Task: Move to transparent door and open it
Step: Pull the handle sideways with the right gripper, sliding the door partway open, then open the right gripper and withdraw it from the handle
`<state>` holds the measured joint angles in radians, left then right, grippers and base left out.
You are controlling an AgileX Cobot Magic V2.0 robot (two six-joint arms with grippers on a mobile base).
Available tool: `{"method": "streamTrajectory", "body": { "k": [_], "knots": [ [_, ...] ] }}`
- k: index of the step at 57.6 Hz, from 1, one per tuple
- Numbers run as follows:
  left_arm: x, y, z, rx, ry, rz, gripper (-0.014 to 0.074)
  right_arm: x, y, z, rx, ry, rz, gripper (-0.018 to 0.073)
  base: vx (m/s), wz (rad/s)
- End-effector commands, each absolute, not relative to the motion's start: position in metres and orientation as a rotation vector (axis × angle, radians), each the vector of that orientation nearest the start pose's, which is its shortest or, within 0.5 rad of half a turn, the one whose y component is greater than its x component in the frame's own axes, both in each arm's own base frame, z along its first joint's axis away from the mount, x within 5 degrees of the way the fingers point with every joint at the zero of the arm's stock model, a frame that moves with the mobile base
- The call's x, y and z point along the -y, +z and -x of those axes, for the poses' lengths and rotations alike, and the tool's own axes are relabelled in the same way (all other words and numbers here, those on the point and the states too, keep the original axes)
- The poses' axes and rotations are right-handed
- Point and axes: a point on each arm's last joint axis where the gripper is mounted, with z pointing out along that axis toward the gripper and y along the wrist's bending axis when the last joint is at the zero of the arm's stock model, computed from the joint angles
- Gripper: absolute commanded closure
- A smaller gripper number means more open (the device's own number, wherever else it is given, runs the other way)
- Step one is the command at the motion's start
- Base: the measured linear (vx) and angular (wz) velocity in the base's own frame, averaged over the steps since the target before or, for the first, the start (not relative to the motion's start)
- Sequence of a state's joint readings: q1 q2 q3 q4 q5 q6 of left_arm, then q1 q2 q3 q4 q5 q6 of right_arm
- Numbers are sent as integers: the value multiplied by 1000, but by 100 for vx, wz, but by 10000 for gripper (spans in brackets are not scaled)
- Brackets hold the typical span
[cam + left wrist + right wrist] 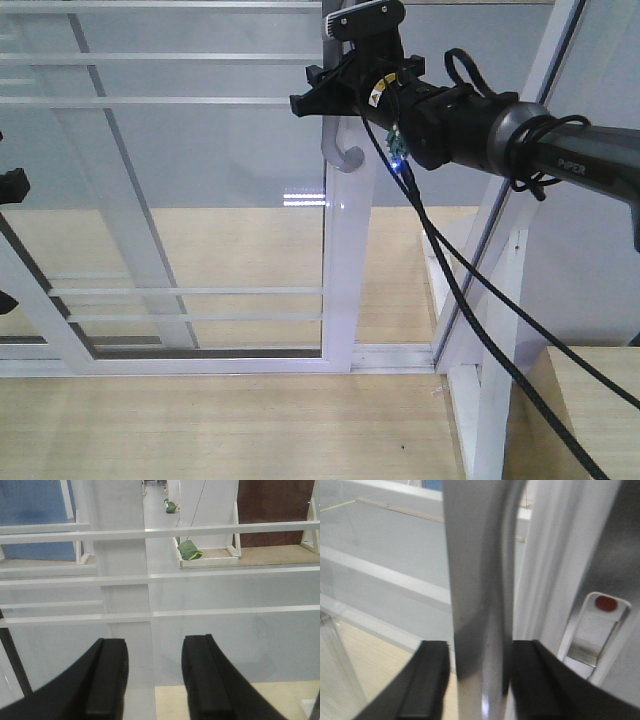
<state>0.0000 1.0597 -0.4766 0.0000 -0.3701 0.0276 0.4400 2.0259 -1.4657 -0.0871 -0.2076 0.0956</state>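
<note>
Transparent door [200,200], ready for the pull: the right gripper [479,680] is open around the upright grey pull handle [480,580] at the panel's right stile [340,260], glass running off to the robot's left along the floor track [200,362]; the left gripper [152,675] faces the glass, spread and empty.

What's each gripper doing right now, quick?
Left gripper: open, holding nothing.
Right gripper: open around the transparent door's grey pull handle.
</note>
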Motion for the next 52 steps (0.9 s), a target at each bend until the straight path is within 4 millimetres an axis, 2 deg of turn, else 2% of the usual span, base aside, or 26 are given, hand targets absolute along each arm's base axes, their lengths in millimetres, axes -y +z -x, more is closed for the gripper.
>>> {"method": "streamTrajectory", "body": {
  "k": [1,5,11,17,21,27,31,35,37,41,44,52],
  "knots": [
    [0,299,-219,-1560,13,-13,192,-201,305,-424,-1622,396,323,22,0,0],
    [0,299,-219,-1560,13,-13,192,-200,310,-422,-1619,393,327,-29,0,0],
    [0,299,-219,-1560,13,-13,192,-199,311,-419,-1650,357,377,-41,0,0],
    [0,299,-219,-1560,13,-13,192,-193,314,-411,-1771,311,407,-31,0,0],
    [0,299,-219,-1561,16,-21,192,-182,319,-403,-1878,263,413,-25,0,0],
    [3,298,-219,-1569,41,-97,192,-168,332,-389,-1954,198,443,-25,0,0],
    [8,297,-219,-1570,53,-167,192,-161,346,-373,-1904,182,465,-25,0,0],
    [12,296,-219,-1571,30,-183,192,-153,349,-356,-1869,174,479,-25,0,0],
    [13,295,-220,-1576,6,-168,192,-145,353,-345,-1852,170,470,-25,0,0],
    [16,293,-221,-1587,-52,-132,192,-131,349,-326,-1875,183,427,-25,0,0],
    [17,292,-222,-1594,-87,-106,192,-112,340,-311,-1913,179,369,-25,0,0],
    [18,292,-222,-1593,-86,-114,192,-67,332,-283,-1948,119,241,-25,0,0]
  ]
}}
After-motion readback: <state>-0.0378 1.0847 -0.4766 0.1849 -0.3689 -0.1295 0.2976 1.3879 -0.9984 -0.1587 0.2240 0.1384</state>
